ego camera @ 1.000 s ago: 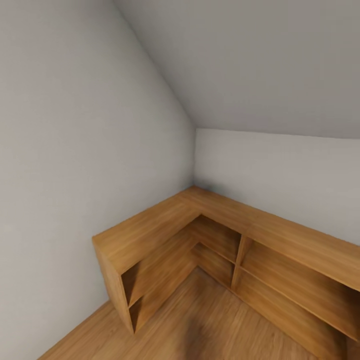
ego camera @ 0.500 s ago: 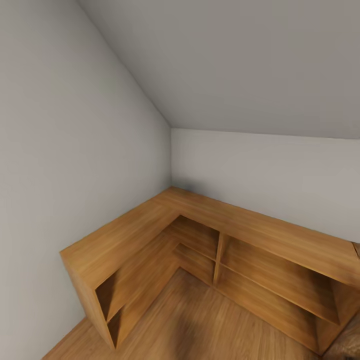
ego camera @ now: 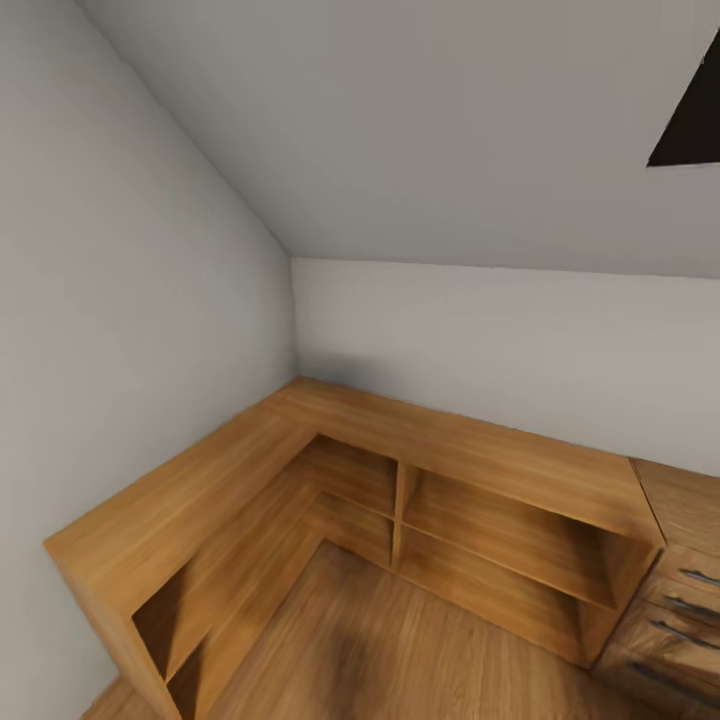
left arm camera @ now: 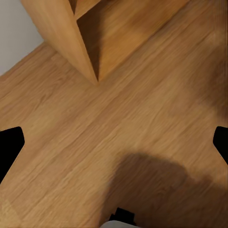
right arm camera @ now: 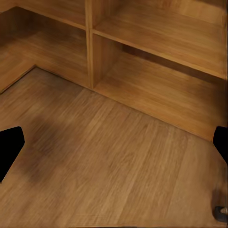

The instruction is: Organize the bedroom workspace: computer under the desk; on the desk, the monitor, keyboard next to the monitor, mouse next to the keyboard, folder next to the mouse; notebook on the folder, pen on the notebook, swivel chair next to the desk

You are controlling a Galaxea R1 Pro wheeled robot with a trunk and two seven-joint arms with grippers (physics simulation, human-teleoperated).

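I face a corner of the attic bedroom with a sloped grey ceiling (ego camera: 450, 130) and a light wood floor (ego camera: 400, 660). The desk, the swivel chair and the other things of the task are out of view. My left gripper (left arm camera: 114, 145) hangs open over bare floor, its black fingertips (left arm camera: 9, 147) far apart and nothing between them. My right gripper (right arm camera: 114, 145) is open too, over the floor in front of a low shelf, with nothing held.
A low L-shaped wooden shelf unit (ego camera: 440, 450) runs along both walls of the corner. Its near end (left arm camera: 71, 38) stands close to my left gripper. A light wood drawer unit (ego camera: 680, 590) adjoins it at the right. A dark skylight (ego camera: 695, 110) cuts the ceiling.
The camera has turned right, so the whole picture has slid left. The drawer unit and the skylight have come into view at the right.
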